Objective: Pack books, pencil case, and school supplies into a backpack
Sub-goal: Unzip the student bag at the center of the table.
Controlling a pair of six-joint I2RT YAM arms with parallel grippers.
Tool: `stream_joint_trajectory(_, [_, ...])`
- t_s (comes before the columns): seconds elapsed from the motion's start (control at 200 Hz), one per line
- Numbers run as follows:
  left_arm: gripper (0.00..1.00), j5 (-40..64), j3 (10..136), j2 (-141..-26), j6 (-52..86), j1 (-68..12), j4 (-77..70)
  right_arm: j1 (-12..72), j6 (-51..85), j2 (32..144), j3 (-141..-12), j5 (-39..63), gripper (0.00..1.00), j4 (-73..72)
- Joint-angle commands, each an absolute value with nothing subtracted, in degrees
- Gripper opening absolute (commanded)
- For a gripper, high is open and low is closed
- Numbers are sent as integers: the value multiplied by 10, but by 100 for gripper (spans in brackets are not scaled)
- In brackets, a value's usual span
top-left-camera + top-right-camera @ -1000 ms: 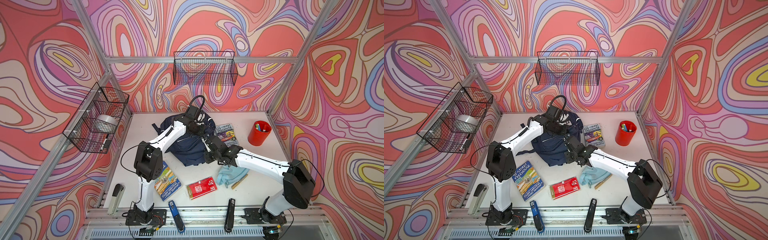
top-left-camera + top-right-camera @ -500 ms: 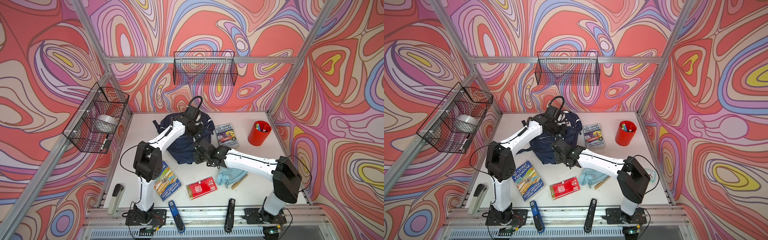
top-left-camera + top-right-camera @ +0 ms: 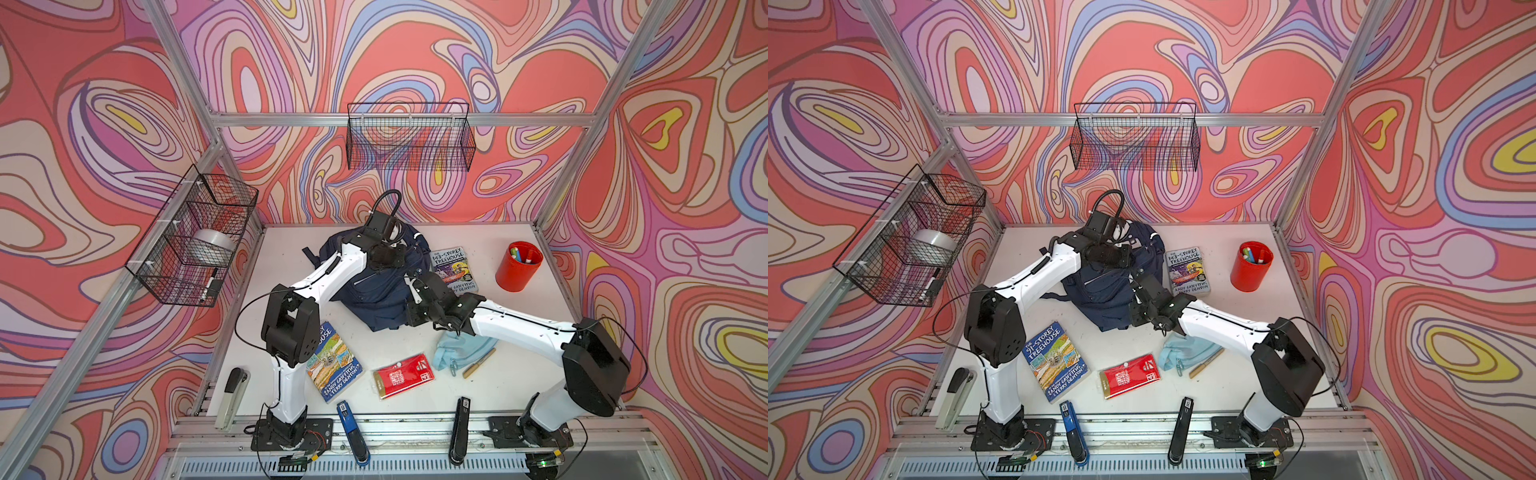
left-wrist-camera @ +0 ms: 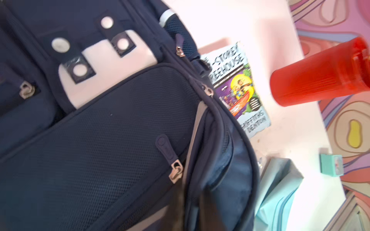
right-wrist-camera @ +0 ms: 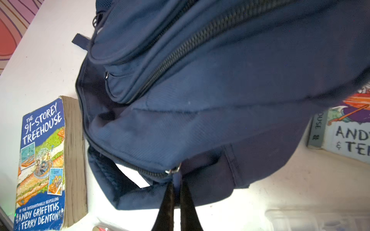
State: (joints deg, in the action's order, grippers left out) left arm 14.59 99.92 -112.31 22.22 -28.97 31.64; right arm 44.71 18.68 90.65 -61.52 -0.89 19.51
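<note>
Backpack [image 3: 374,299] lies flat mid-table, toward the back wall, pockets up, both arms reaching onto it. Nothing is packed yet.

Right gripper [image 5: 177,185]: jaws closed tight, pinching the zip pull [image 5: 176,176] of the main compartment at the pack's near edge. Beside the slider the zip line gapes open, with dark lining showing on the side toward the blue book.

Left gripper [image 3: 388,259]: sits over the top end of the pack near the white patch [image 4: 104,66]. The fingers are hidden under the wrist in both top views and not clear in its own wrist view, so I can't tell how wide it stands or whether it has any fabric.

Loose on the table [image 3: 519,324]:
- Blue book "91" [image 3: 334,361]: front left, next to the left arm's upright link.
- Grey-purple book "143" [image 3: 454,270]: just beside the pack's right side.
- Pencil case [image 3: 457,349]: front right of the pack, partly under the right forearm.
- Tan stick [image 3: 479,363]: just beside the pencil case, on its right.
- Red packet [image 3: 403,376]: between the 91 book and the pencil case.
- Clear plastic packet [image 5: 300,220]: a blurred shape low in the right wrist view, probably this.

Red cup [image 3: 518,266] of markers stands back right, well apart from the pack. Blue stapler [image 3: 352,432] and black stapler [image 3: 460,428] lie on the front rail.
</note>
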Motion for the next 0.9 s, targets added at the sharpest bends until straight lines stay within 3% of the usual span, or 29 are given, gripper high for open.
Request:
stream_joint_trajectory(0.0, [36,190,986,-1091,194,-285,272,443,91,896,-608,66,0,196])
stream_joint_trajectory(0.215, [67,215,951,-1097,115,-287,289,372,60,879,-561,147,0,139])
stream_joint_trajectory(0.406, [83,248,887,-1073,38,-294,283,367,52,891,-558,180,0,121])
stream_joint_trajectory(0.481, [91,196,886,-1082,-14,-316,311,363,58,892,-549,177,0,111])
stream_joint_trajectory(0.636, [93,51,935,-1136,-46,-352,348,363,71,886,-543,138,0,123])
stream_joint_trajectory(0.811, [61,150,976,-1179,-51,-351,358,364,105,864,-533,129,0,131])
stream_joint_trajectory(0.856, [58,152,993,-1194,-49,-352,366,364,112,862,-530,132,0,131])
stream_joint_trajectory(0.892, [65,143,1008,-1210,-51,-353,376,364,116,859,-525,130,0,127])
